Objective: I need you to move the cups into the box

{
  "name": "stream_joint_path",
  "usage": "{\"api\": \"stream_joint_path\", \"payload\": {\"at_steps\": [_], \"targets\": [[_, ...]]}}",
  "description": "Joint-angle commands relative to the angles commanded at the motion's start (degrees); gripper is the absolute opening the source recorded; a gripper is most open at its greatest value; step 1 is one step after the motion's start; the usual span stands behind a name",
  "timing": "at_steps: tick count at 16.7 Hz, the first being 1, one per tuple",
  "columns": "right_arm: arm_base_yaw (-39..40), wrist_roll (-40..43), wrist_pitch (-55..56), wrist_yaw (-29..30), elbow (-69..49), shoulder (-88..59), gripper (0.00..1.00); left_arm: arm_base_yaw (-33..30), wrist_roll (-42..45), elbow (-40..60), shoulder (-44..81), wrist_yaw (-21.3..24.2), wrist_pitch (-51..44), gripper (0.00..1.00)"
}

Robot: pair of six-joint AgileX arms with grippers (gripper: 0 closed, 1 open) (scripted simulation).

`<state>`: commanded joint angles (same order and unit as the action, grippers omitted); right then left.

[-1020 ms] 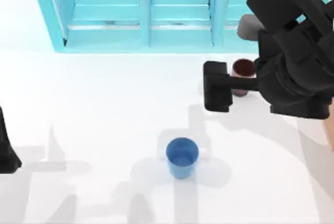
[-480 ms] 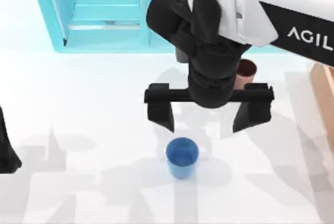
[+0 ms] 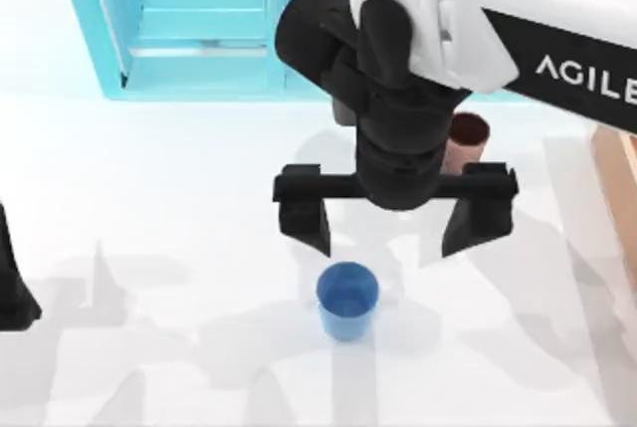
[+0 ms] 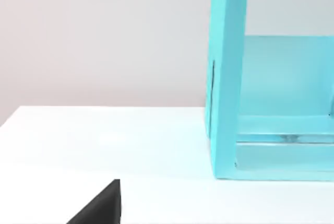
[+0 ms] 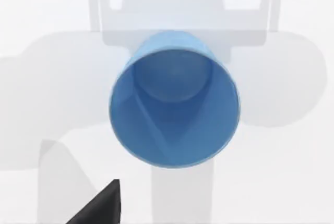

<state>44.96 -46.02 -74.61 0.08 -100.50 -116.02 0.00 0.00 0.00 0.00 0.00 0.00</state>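
The glossy blue cup stands upright near the middle of the table, and from above its open mouth is empty. My right gripper hangs open just behind it, above the table, its fingers spread wider than the cup. One black fingertip edges into the right wrist view. The reddish-brown cup stands farther back and to the right, partly hidden by the right arm. A strip of the tan box shows at the right edge. My left arm stays parked at the left edge.
The big turquoise shelf unit runs along the back of the table, and its side wall shows in the left wrist view. White tabletop lies open to the left and front of the blue cup.
A second ago the right gripper was beside the reddish-brown cup at the right. It has swung left over the middle with its fingers spread, then barely moved. Both cups stayed put.
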Motion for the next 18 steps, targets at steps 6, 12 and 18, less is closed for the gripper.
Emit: {"api": "stream_joint_path", "payload": {"at_steps": [6, 12, 18], "targets": [[0.2, -0.2, 14.9, 0.0, 11.0, -2.9, 1.00, 0.0, 0.0, 0.0, 0.0, 0.0, 0.0, 1.00], [0.4, -0.3, 20.0, 0.0, 15.6, -4.2, 1.00, 0.0, 0.0, 0.0, 0.0, 0.0, 0.0, 1.00], [0.4, -0.3, 20.0, 0.0, 15.6, -4.2, 0.62, 0.0, 0.0, 0.0, 0.0, 0.0, 0.0, 1.00]]}}
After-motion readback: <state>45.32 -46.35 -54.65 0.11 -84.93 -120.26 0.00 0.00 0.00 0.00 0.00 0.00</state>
